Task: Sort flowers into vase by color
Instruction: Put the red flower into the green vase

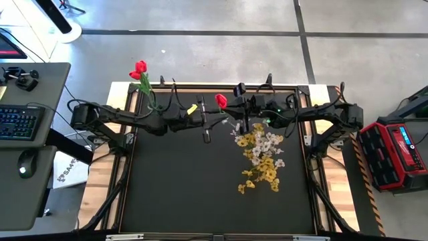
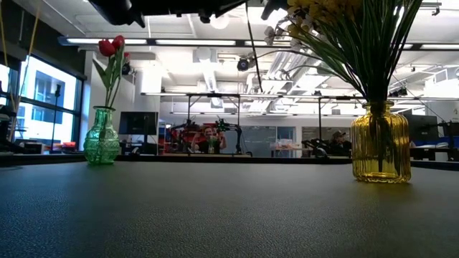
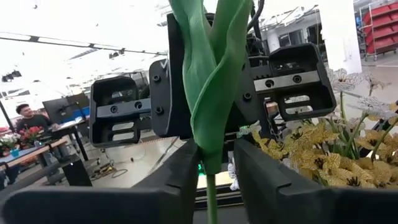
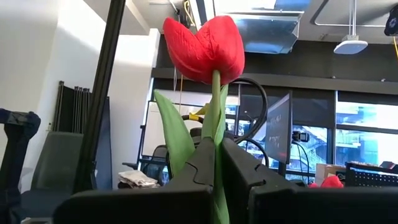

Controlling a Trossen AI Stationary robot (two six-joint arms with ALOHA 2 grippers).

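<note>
Above the middle of the back edge of the black mat [image 1: 200,194], a red tulip [image 1: 221,100] stood upright between both arms. The right gripper [image 4: 217,155] was clamped on its smooth green stem just under the cupped, felt-like red head, with a long pointed leaf beside the dark fingers. The left gripper [image 3: 211,168] faced it from the other side, its two blocky fingers set close on either side of the twisted green leaves and thin stem [image 3: 210,93]; whether they pressed it I could not tell. Left of the tulip, a ribbed green glass vase [image 2: 101,136] held other red tulips [image 1: 139,70]. To its right, a ribbed yellow glass vase [image 2: 381,143] held bushy yellow and whitish sprays [image 1: 262,157] on thin green stalks.
</note>
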